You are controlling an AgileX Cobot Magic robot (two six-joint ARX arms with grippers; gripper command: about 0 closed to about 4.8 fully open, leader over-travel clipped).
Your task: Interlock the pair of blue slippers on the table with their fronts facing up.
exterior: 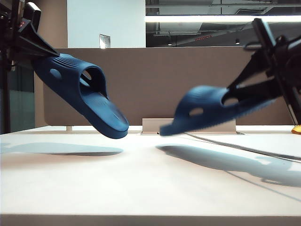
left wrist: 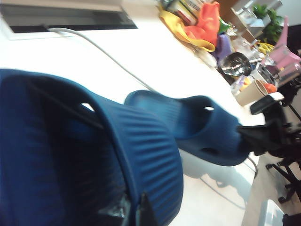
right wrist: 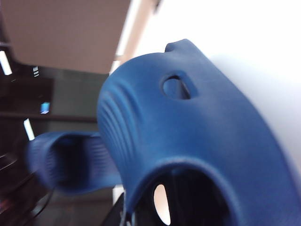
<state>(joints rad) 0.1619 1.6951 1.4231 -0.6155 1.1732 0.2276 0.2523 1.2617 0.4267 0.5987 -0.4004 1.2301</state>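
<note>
The left gripper (exterior: 35,49) is closed on the toe of the left slipper (exterior: 82,92), which hangs in the air with its heel pointing down and toward the middle. Across a gap over the table (exterior: 141,179), the right gripper (exterior: 263,94) holds the right slipper (exterior: 207,110) clamped, nearly level, toe toward the left one. To interlock, I think both toes must meet there.
</note>
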